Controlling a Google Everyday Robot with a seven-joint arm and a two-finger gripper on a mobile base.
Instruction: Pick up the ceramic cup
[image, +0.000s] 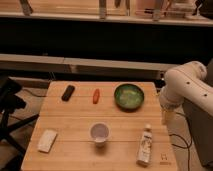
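The ceramic cup (99, 133) is a small plain white round cup. It stands upright on the wooden table (70, 122), near the front middle. The white arm (187, 85) comes in from the right. My gripper (164, 116) hangs at the arm's end over the table's right edge, right of the green bowl (129, 96). It is well apart from the cup, up and to the right of it, and holds nothing that I can see.
A long white labelled bottle (145, 145) lies at the front right. An orange-red item (96, 96) and a black item (68, 92) lie at the back. A pale flat packet (47, 140) lies front left. Dark equipment (9, 97) stands left of the table.
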